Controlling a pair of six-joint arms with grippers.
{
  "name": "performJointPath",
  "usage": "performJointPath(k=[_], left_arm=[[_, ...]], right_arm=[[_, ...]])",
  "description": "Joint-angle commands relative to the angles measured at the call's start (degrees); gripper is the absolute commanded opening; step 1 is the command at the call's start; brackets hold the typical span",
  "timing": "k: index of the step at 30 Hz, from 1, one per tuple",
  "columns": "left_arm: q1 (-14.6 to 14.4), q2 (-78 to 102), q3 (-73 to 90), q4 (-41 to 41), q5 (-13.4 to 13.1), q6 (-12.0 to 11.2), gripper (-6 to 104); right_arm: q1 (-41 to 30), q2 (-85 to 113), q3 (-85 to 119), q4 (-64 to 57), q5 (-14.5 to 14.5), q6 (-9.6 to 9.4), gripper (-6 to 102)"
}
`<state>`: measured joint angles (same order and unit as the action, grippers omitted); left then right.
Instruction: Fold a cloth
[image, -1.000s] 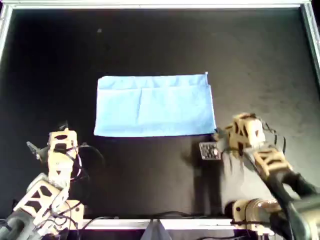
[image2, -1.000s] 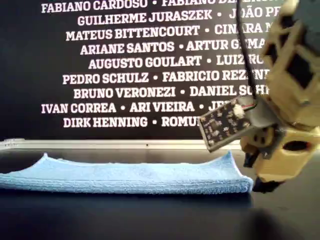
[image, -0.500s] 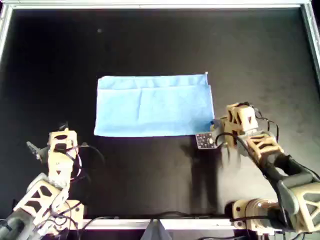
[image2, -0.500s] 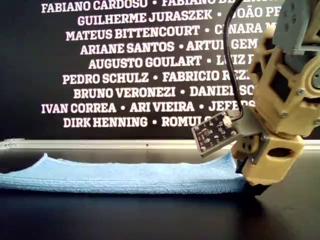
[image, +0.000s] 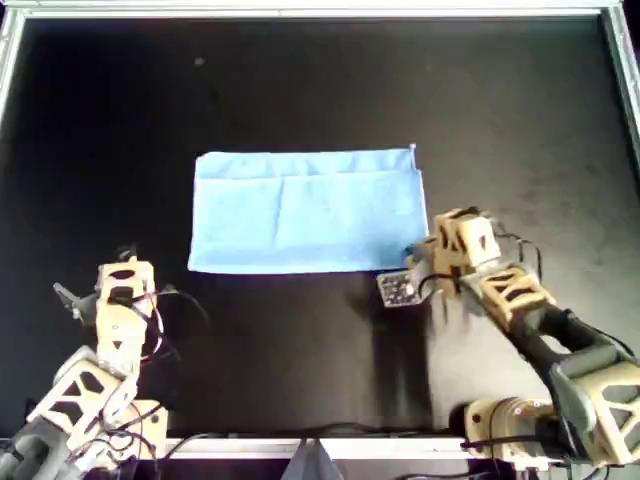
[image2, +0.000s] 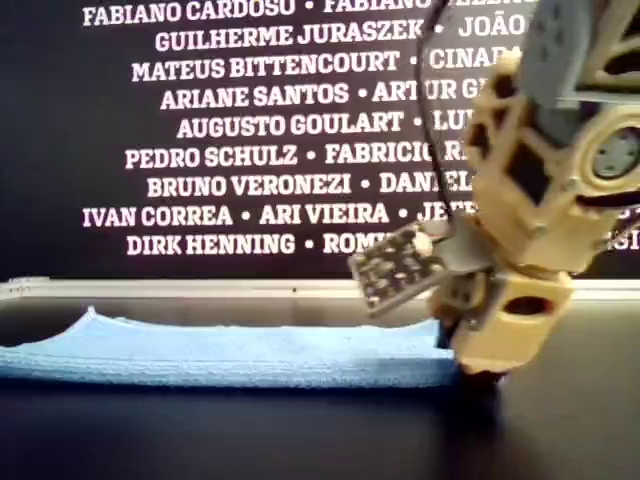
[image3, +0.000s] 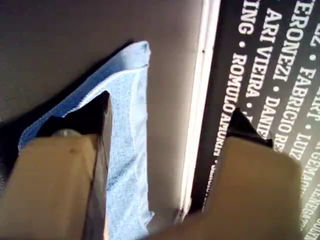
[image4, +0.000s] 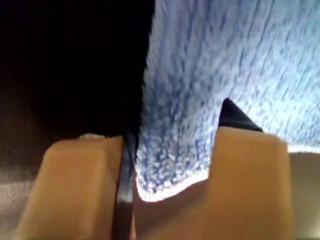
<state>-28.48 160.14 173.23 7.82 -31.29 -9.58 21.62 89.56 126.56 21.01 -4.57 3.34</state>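
The light-blue cloth (image: 310, 210) lies flat on the black table as a wide rectangle, folded once. It also shows in the exterior view (image2: 230, 355). My second gripper (image: 418, 256) is at the cloth's near right corner in the overhead view, low on the table (image2: 468, 345). In the second wrist view its jaws (image4: 172, 132) stand open with the cloth's corner (image4: 200, 75) between them. My first gripper (image: 125, 262) is at the overhead view's lower left, apart from the cloth. It is open and empty (image3: 170, 107), with the cloth (image3: 125, 150) some way ahead.
A silver rail (image: 320, 10) frames the black table (image: 300, 80). A dark wall with white printed names (image2: 250, 120) stands behind the far rail. A small circuit board (image: 397, 289) sticks out from the second arm's wrist.
My second gripper has moved toward the overhead view's left, onto the cloth's near right corner, and lower. The cloth and the first arm have not moved.
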Motion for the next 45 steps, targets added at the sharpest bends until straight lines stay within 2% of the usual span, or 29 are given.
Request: performJointPath(k=[1, 4, 9, 12, 30, 33, 37, 38, 42, 45], left_arm=[[-0.26, 0.18, -0.70, -0.35, 0.09, 0.35, 81], [-0.26, 0.18, -0.70, -0.35, 0.00, 0.35, 81], [-0.26, 0.18, -0.70, -0.35, -0.09, 0.35, 81], [-0.26, 0.18, -0.70, -0.35, -0.18, 0.35, 81], [-0.26, 0.18, -0.70, -0.35, -0.44, 0.35, 81], [-0.26, 0.18, -0.70, -0.35, -0.44, 0.35, 81], [-0.26, 0.18, -0.70, -0.35, -0.44, 0.35, 81], [-0.26, 0.18, -0.70, -0.35, -0.44, 0.35, 81], [-0.26, 0.18, -0.70, -0.35, -0.44, 0.35, 81], [-0.26, 0.26, -0.70, -0.35, -0.44, 0.35, 81]], right_arm=[[-0.09, 0.53, -3.08, -1.32, 0.53, 0.26, 67], [-0.26, 0.53, -3.08, -1.32, 0.53, 0.26, 61], [-0.35, 0.44, -3.08, -2.11, 0.53, 0.35, 43], [-0.44, 0.26, -3.96, -2.20, 0.53, 0.35, 38], [-0.35, -4.31, -8.70, -2.20, 0.44, 0.35, 35], [-0.26, -3.78, -8.53, -2.20, -0.35, 0.35, 24], [-0.35, -3.69, -8.88, -2.20, -0.44, 0.35, -4], [-0.26, -3.69, -8.70, -2.20, -0.44, 0.35, -5], [-0.18, -3.43, -8.61, -2.20, -0.44, 0.35, 3], [0.62, -2.46, -9.93, -2.11, -0.44, 0.35, 1]])
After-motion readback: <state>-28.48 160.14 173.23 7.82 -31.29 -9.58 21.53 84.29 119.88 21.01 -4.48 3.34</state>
